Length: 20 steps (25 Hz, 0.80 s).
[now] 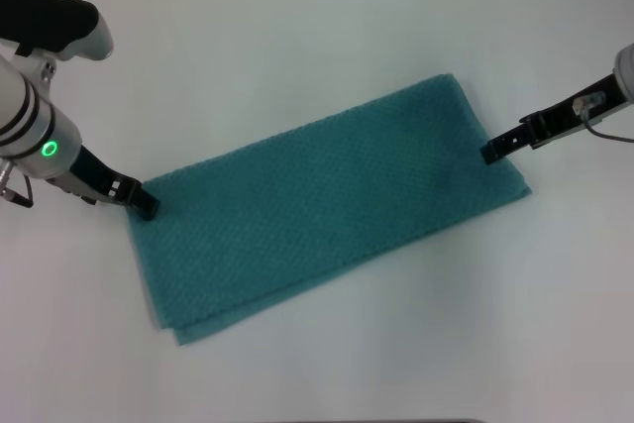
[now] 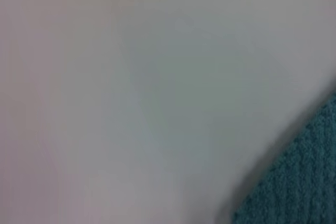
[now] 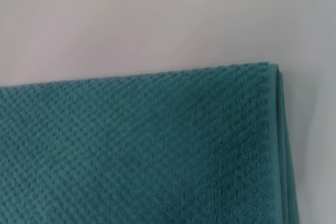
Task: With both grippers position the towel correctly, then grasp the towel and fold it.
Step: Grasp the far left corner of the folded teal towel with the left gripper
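Towel: where it lies slantwise across the middle of the counter [image 1: 297, 37], the towel [image 1: 327, 205] is flat and already doubled, a lower layer peeking out along its near edge and at the corner in my right wrist view [image 3: 157, 156].
Ends: one short end points to my left and nearer me, the other to my right and farther off.
Risk, layers: if I pinch only the top layer at either end, the layers could part and the fold come out skewed; the stacked edges sit very close together.
Risk, timing: if one arm lifts before the other, I judge the cloth would drag and twist further off square.
Risk, grip: the terry looks thick, so a shallow bite at the very edge may slip.
Left gripper [image 1: 147, 205]: its tip is at the towel's left short edge, low to the counter; my left wrist view shows only a corner of cloth [image 2: 299, 182].
Right gripper [image 1: 490, 153]: its tip is at the right short edge, touching or just above it.
Fingers: I cannot tell how far open either pair is, nor whether either has cloth pinched.
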Motion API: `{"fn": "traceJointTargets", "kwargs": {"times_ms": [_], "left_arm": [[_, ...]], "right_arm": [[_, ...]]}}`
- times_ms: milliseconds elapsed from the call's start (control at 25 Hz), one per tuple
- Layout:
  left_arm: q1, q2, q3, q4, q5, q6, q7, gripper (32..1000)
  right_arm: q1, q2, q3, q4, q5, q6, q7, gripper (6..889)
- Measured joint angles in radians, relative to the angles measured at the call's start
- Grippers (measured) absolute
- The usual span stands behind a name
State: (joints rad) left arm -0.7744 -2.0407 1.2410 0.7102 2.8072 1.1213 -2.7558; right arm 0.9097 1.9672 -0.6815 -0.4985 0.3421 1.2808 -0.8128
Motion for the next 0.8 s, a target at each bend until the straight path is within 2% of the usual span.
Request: {"fn": "traceJointTargets", "kwargs": {"times_ms": [480,800], "left_arm": [[-0.022,-0.0027,0.0,-0.018,-0.011,0.001,0.006,721],[-0.027,-0.0059,0.0,-0.033,-0.016,0.001,0.006,570]], "right_arm": [[0.0,-0.001,-0.001,0.0,0.0,0.0,0.0,802],[0.0,-0.002,-0.003,0.0,0.0,0.0,0.0,799]]}}
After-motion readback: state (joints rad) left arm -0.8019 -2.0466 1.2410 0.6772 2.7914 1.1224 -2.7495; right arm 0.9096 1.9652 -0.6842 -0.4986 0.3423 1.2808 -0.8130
